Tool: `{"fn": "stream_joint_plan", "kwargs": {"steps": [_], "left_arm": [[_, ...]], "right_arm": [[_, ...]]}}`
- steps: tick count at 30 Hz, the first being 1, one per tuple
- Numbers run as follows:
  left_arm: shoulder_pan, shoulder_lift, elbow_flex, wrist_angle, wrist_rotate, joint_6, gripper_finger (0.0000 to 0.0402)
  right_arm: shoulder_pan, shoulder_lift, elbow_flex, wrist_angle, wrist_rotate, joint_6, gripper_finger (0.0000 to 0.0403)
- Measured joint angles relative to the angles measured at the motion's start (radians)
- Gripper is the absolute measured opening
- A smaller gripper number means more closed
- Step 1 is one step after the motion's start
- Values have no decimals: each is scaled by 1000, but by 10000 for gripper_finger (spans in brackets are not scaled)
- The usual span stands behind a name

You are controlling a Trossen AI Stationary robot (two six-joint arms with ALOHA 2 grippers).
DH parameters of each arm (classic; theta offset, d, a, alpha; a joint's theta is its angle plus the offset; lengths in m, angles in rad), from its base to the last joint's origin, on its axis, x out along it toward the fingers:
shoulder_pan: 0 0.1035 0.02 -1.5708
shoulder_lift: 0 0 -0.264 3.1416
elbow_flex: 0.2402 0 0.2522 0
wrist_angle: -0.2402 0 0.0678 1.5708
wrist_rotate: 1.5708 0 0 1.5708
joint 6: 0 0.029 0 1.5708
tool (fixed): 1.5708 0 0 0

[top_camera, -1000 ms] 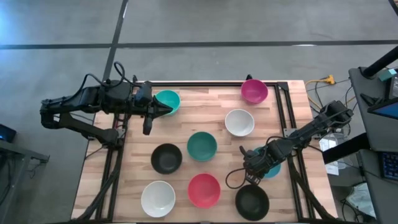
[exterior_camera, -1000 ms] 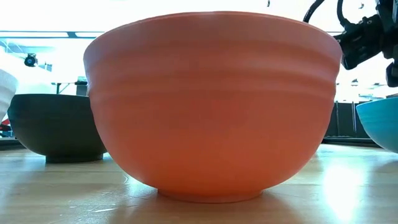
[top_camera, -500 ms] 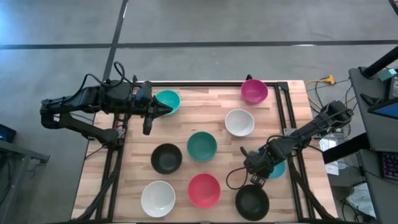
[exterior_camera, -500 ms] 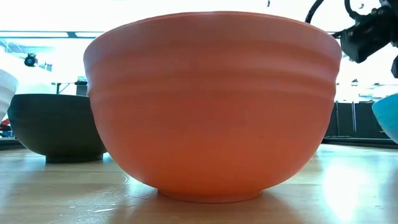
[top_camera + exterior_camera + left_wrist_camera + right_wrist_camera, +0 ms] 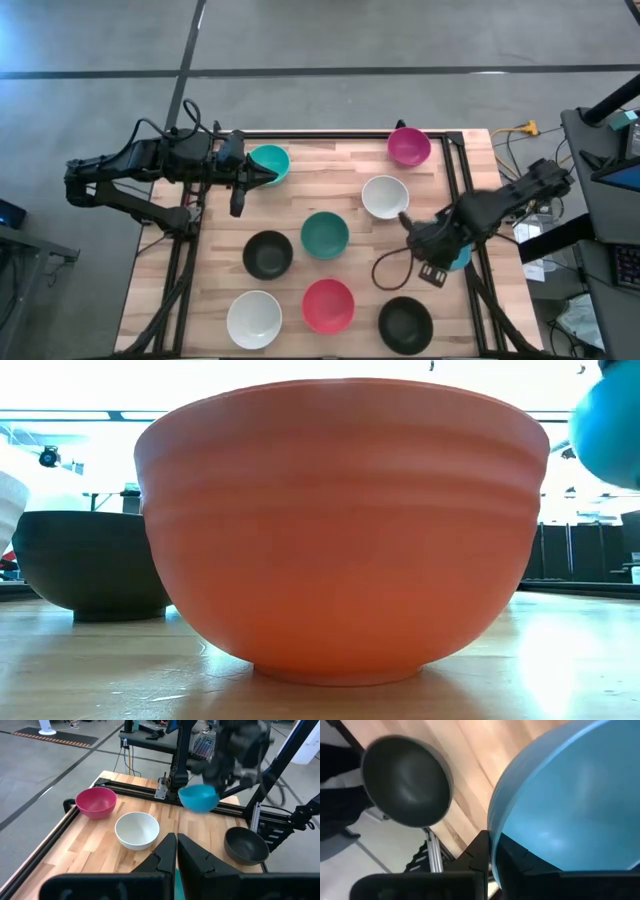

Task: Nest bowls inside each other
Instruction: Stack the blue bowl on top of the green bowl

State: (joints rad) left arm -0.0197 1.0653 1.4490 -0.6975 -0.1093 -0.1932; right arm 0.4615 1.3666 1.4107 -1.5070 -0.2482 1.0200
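Observation:
Nine bowls show. My right gripper [image 5: 490, 838] is shut on the blue bowl [image 5: 198, 797], which hangs in the air over the table's right side [image 5: 610, 420]. My left gripper [image 5: 176, 836] is shut on nothing, high above the table; a teal bowl [image 5: 268, 160] stands by the far left corner. Standing on their bases are the magenta bowl [image 5: 409, 146], a white bowl [image 5: 385, 197], a second teal bowl [image 5: 325, 235], a black bowl [image 5: 268, 254], a second white bowl [image 5: 254, 318], the red bowl [image 5: 328, 305] and a second black bowl [image 5: 405, 324]. My left gripper has nothing between its two fingers, coming level from the table's left side; the teal bowl stands on the table. My right gripper pinches the blue bowl's rim [image 5: 496, 827], one finger inside the bowl and one outside, from above. The bowl is lifted clear and hangs below the fingers.
A black metal frame [image 5: 455, 175] runs along the table's edges. The red bowl fills the low view [image 5: 340, 530]. Bare wood lies between the white bowl and the near black bowl [image 5: 390, 270].
My right gripper has risen with the blue bowl and moved toward the table's far edge. The bowl, which stood on the table near the right edge, is now lifted clear.

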Motion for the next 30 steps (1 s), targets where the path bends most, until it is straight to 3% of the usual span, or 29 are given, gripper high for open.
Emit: {"fn": "stream_joint_plan", "kwargs": {"steps": [2, 8, 16, 22, 30], "left_arm": [[0, 0, 0, 0, 0, 0, 0], [0, 0, 0, 1, 0, -1, 0], [0, 0, -1, 1, 0, -8, 0], [-1, 0, -2, 0, 5, -9, 0], [-1, 0, -2, 0, 7, -10, 0]], "right_arm": [[-12, 1, 88, -78, 29, 1, 20], [-33, -21, 270, -67, 145, 57, 14], [-32, -7, 330, -62, 232, -53, 13], [-33, 44, 329, -9, 250, -405, 12], [-33, 150, 339, 205, 250, -1088, 12]]}}
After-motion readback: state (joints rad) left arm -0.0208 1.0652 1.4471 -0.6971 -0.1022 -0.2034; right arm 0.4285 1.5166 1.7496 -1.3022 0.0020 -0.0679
